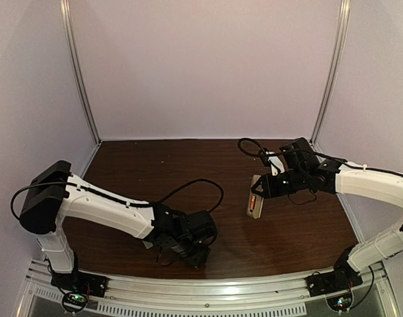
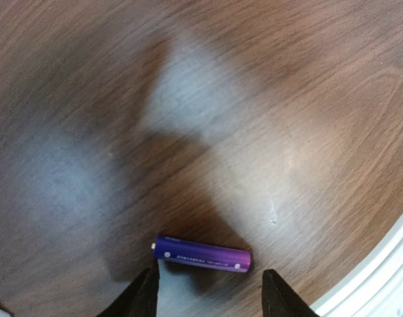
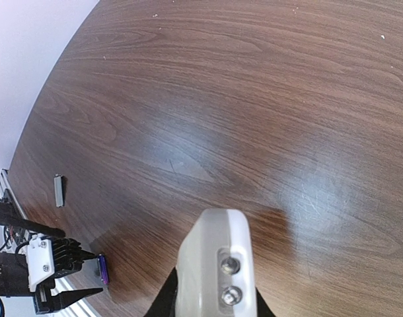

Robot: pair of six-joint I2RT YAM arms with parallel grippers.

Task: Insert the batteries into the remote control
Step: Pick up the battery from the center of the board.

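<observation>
Remote control [image 3: 215, 254] clamped in right end effector [image 3: 215, 307]; left end effector [image 2: 211, 282] spread before purple battery [image 2: 201, 253], print illegible

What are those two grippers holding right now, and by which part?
The right gripper is shut on one end of the slim white remote control. The left gripper holds nothing; a purple cylindrical battery lies before its open jaws.

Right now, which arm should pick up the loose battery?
Left. The left gripper is open right at the purple battery on the table; the right gripper is shut on the remote control.
</observation>
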